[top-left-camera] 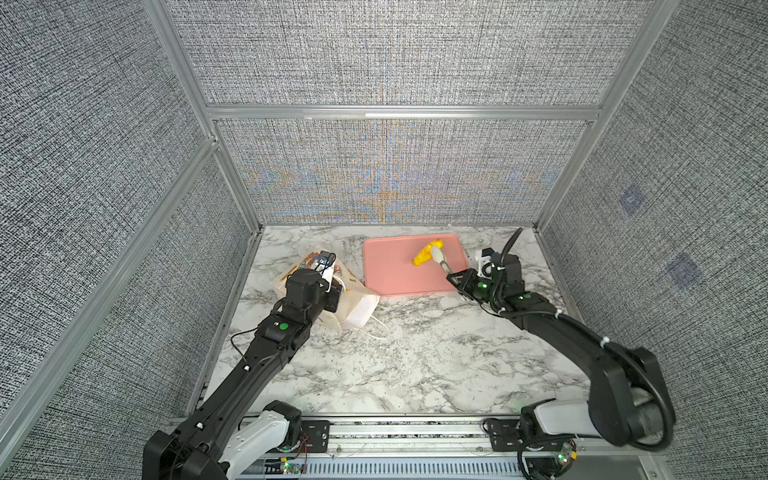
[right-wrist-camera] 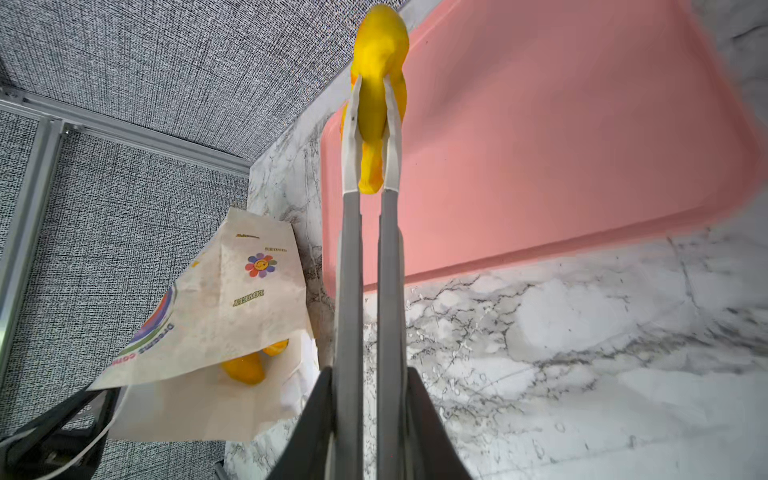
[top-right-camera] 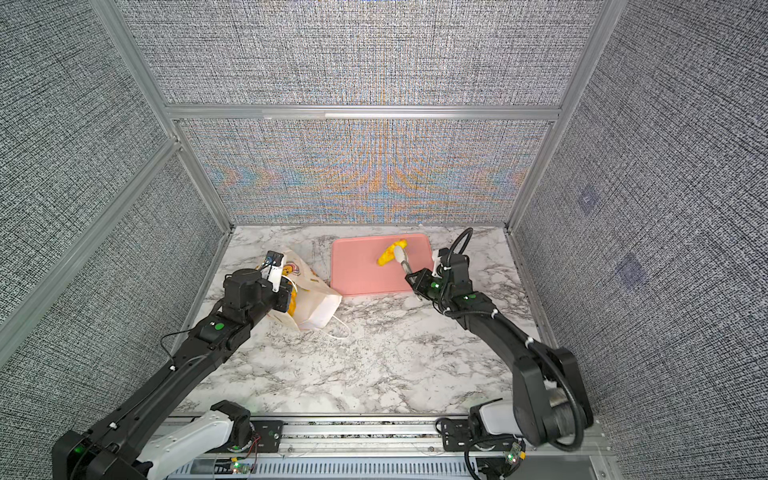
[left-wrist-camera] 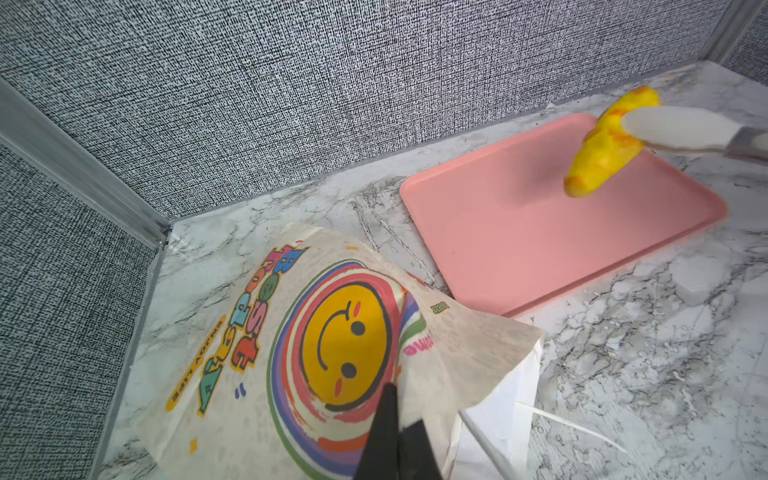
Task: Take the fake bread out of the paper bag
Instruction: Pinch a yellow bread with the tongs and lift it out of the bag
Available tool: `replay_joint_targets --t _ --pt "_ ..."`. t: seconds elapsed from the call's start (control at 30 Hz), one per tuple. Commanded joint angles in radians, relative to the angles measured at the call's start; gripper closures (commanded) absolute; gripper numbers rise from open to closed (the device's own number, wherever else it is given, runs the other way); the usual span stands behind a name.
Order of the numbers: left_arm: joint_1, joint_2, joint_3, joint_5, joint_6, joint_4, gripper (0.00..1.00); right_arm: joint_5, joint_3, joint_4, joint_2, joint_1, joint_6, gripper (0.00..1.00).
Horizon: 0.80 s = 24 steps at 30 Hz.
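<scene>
The loaf looks light, stiff and glossy, so likely slippery. The tongs pinch it mid-length, squeezed by the right fingers. It hangs over the tray, its long axis 2-to-8 o'clock in both top views. The left fingers pinch the lip of the bag, whose mouth faces 5 o'clock with more bread inside.

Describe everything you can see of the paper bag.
The paper bag is white, slightly creased paper printed with a yellow smiley, coloured rings, letters and a small flower. It lies on its side on the marble table, left of the pink tray in both top views, mouth open towards the front. The left gripper pinches its upper edge, holding it up. White cord handles trail out, and yellow bread shows inside.
</scene>
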Motion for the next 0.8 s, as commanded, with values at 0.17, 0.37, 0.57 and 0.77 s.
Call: replay_joint_targets --t 0.17,0.37,0.57,0.77 --pt "0.001 0.016 0.024 0.009 0.049 0.024 1.00 -0.217 0.137 0.314 0.318 -0.080 0.050 1.00" --pt "0.001 0.024 0.026 -0.008 0.058 0.023 1.00 -0.229 0.211 0.268 0.442 -0.103 0.044 0.97" --pt "0.001 0.025 0.023 -0.015 0.060 0.016 1.00 -0.174 0.196 0.106 0.387 -0.107 -0.001 0.49" --pt "0.001 0.033 0.016 -0.017 0.049 0.014 1.00 -0.135 0.181 -0.044 0.312 -0.108 -0.040 0.39"
